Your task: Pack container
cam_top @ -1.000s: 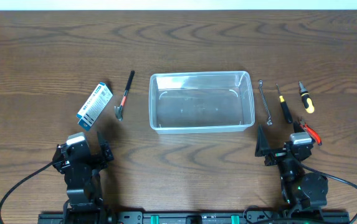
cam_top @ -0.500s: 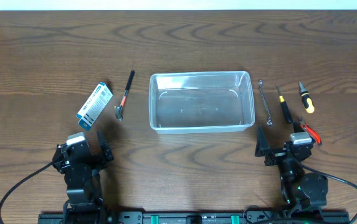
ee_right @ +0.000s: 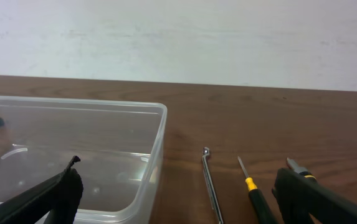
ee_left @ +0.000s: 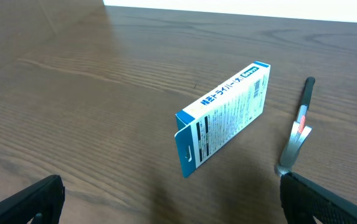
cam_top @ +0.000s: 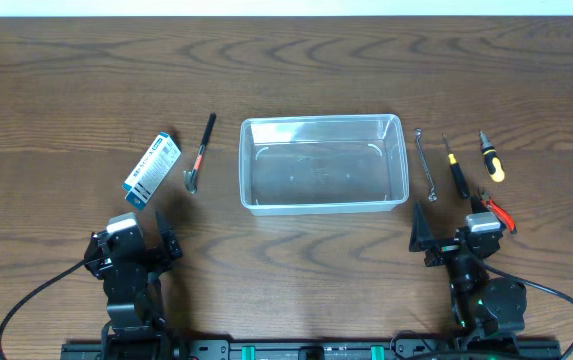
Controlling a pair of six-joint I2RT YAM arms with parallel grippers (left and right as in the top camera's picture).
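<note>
**Grippers both spread, tub empty at mid-table**

From my overhead feed the container [cam_top: 323, 163] sits upright at the middle of the table [cam_top: 66, 80], long side toward the arms, with nothing inside it. Both arms are parked at the near edge, the left arm [cam_top: 126, 265] below the left-hand items and the right arm [cam_top: 481, 270] below the tools.

On my left wrist feed the left gripper [ee_left: 171, 186] is released: its two dark fingers [ee_left: 28, 199] stand at opposite corners of the picture, wide apart, gripping nothing. Ahead of it a blue-and-white box [ee_left: 225, 115] stands on its narrow long side on the wood at an angle. Just right of the box, not touching it, lies a black-handled tool [ee_left: 298, 124] with a metal head and a red mark on its shaft. From overhead, that tool lies between the box and the tub.

On my right wrist feed the right gripper [ee_right: 177, 171] is likewise released, fingers [ee_right: 47, 196] far apart and empty. The tub's near right corner fills the left of that view. To its right lie a thin wrench [ee_right: 212, 180] and a screwdriver [ee_right: 256, 193] with a yellow band, side by side and apart.

Overhead shows a shorter yellow-and-black screwdriver [cam_top: 491, 157] farther right, and red-handled pliers [cam_top: 496, 210] partly hidden by the right arm.
</note>
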